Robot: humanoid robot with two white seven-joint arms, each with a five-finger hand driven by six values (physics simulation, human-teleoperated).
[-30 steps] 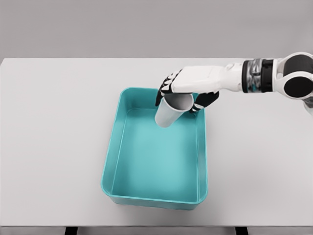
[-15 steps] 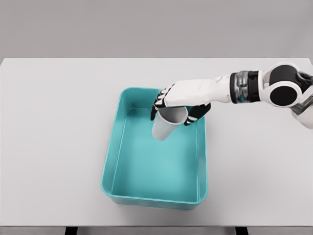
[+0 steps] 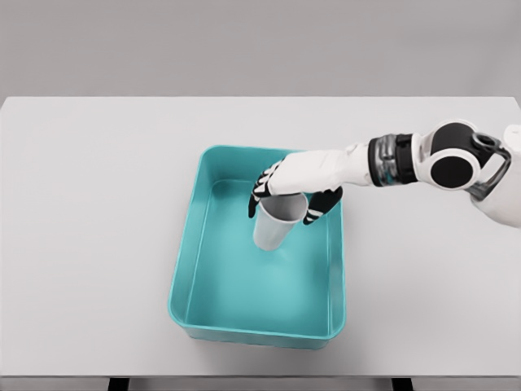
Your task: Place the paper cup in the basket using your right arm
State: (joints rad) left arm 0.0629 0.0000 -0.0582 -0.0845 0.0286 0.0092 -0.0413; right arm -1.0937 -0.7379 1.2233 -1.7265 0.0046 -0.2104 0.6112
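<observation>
A pale grey paper cup (image 3: 275, 226) stands upright inside the teal basket (image 3: 189, 262), in its far half, its base low near the floor. My right hand (image 3: 285, 199) reaches in from the right over the basket's right wall. Its fingers wrap the cup's rim from above, shut on it. The hand covers the far part of the rim. No left arm shows in the head view.
The basket sits in the middle of a white table (image 3: 89, 204). The table's front edge runs just below the basket's near wall. My right forearm (image 3: 391, 160) crosses above the table to the right of the basket.
My right hand has come down and toward me with the cup, lowering it into the basket. The cup has turned from tilted to nearly upright. The elbow has dropped.
</observation>
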